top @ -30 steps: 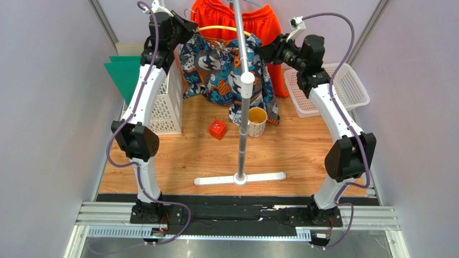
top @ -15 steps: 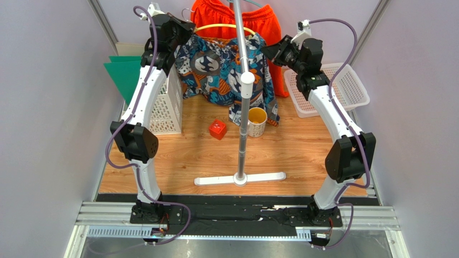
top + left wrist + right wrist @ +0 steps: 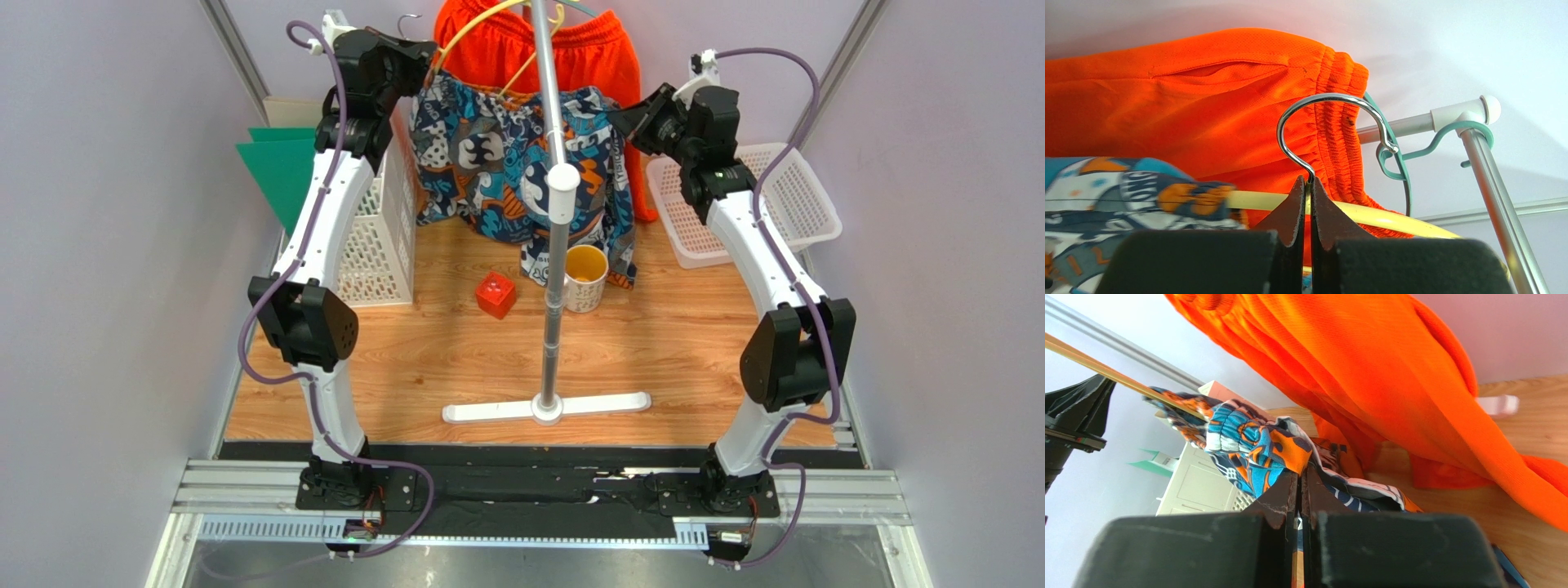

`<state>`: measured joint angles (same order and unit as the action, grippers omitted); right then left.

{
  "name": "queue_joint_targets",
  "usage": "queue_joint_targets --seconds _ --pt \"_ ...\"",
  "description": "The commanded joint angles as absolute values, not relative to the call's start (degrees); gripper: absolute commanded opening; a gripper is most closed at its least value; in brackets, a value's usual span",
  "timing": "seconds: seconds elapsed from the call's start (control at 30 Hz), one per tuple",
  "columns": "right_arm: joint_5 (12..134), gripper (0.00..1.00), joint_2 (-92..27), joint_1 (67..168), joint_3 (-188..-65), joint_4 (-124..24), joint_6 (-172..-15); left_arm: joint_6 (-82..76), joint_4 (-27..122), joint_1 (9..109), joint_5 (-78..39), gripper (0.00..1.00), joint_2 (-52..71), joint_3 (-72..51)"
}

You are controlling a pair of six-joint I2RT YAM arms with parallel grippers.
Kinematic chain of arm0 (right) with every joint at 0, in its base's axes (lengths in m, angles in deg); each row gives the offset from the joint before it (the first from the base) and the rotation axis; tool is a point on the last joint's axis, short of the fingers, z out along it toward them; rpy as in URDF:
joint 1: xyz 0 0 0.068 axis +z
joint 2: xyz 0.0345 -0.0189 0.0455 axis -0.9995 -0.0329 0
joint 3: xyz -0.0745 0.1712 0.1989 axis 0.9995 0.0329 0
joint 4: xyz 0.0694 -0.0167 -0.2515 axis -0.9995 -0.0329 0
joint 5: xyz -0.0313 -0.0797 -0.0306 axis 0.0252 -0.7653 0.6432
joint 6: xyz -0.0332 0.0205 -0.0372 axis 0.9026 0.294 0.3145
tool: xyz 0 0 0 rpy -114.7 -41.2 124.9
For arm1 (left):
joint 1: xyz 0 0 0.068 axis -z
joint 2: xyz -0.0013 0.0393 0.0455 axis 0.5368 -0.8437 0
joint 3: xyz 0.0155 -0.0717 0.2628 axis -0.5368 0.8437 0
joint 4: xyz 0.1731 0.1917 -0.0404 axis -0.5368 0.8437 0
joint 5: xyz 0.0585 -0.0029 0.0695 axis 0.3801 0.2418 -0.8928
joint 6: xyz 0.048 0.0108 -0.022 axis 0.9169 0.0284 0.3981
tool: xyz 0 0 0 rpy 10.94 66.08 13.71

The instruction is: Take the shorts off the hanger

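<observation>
The printed blue, white, black and orange shorts (image 3: 521, 153) hang on a yellow hanger (image 3: 472, 31) beside the rack pole. The plain orange shorts (image 3: 540, 43) hang behind them on a teal hanger (image 3: 1401, 153). My left gripper (image 3: 423, 67) is shut on the yellow hanger (image 3: 1389, 215) at the foot of its metal hook (image 3: 1333, 104). My right gripper (image 3: 620, 116) is shut on the printed shorts' waistband (image 3: 1257, 438). The orange shorts (image 3: 1389, 373) fill the upper part of the right wrist view.
The silver rack pole (image 3: 555, 221) rises mid-table from a T-shaped foot (image 3: 546, 407). A red cube (image 3: 496, 294) and a yellow-lined mug (image 3: 585, 276) sit below the shorts. A tall white basket (image 3: 380, 233) and green sheets (image 3: 280, 165) stand left, a flat white basket (image 3: 785, 196) right.
My left gripper rose with the yellow hanger, which tilted up. My right gripper sank slightly, closing on the printed shorts, which spread wider.
</observation>
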<state>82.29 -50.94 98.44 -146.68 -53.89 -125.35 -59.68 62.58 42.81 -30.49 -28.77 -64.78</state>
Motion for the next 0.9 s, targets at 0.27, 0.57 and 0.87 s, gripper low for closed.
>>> queue_joint_targets --seconds 0.27,0.57,0.87 --pt "88.69 0.00 -61.14 102.88 -158.05 -51.24 -129.30 -54.79 59.44 43.10 -30.73 0.00 -23.90 -59.90" --pt "88.17 0.00 -64.49 104.11 -160.43 -54.23 -129.92 -54.27 55.21 42.57 -29.24 0.00 -22.67 -57.86" --pt "87.72 0.00 -68.52 106.39 -162.71 -51.77 -133.35 -71.82 52.14 41.34 -24.33 0.00 -20.55 -52.42"
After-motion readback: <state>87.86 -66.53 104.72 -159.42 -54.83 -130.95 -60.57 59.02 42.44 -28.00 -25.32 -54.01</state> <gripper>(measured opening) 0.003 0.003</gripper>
